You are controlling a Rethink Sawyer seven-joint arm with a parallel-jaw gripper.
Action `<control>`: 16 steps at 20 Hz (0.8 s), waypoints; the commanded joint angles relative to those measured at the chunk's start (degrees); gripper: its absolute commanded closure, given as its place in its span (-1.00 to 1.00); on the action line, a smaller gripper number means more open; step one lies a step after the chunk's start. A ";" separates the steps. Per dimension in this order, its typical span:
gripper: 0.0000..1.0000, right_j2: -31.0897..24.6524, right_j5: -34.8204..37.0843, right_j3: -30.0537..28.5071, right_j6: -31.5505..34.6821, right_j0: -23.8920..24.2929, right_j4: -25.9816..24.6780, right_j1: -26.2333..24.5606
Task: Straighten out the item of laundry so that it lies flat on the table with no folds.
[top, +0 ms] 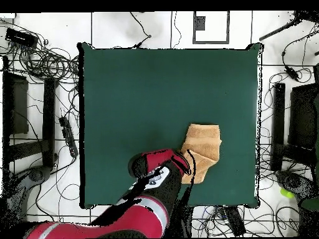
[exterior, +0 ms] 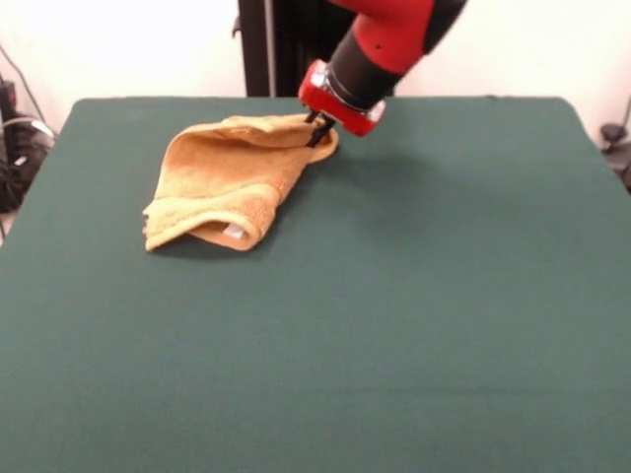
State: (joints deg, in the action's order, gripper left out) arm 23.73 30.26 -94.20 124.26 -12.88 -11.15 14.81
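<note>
The item of laundry (exterior: 232,177) is an orange-tan towel, folded over on itself, on the far left part of the green table (exterior: 444,296). A small white label (exterior: 234,232) shows at its near fold. My gripper (exterior: 318,129) is at the towel's far right corner, shut on the cloth there, and that edge stands slightly raised. In the overhead view the towel (top: 204,144) lies near the table's (top: 124,93) bottom right, and the red wrist covers its lower left corner.
Cables and dark equipment lie on the floor around the table (top: 37,62). A black post (exterior: 254,44) stands behind the table's far edge. The towel sits some way in from the nearest table edges.
</note>
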 commanded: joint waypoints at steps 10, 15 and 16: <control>1.00 -10.36 12.42 5.75 5.55 -0.33 11.95 13.16; 1.00 -12.91 15.78 3.48 1.17 2.37 12.59 18.56; 1.00 -13.19 16.21 3.86 1.34 2.58 12.70 18.63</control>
State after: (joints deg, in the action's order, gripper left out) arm 20.69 38.55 -92.34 124.26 -11.68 -3.07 27.55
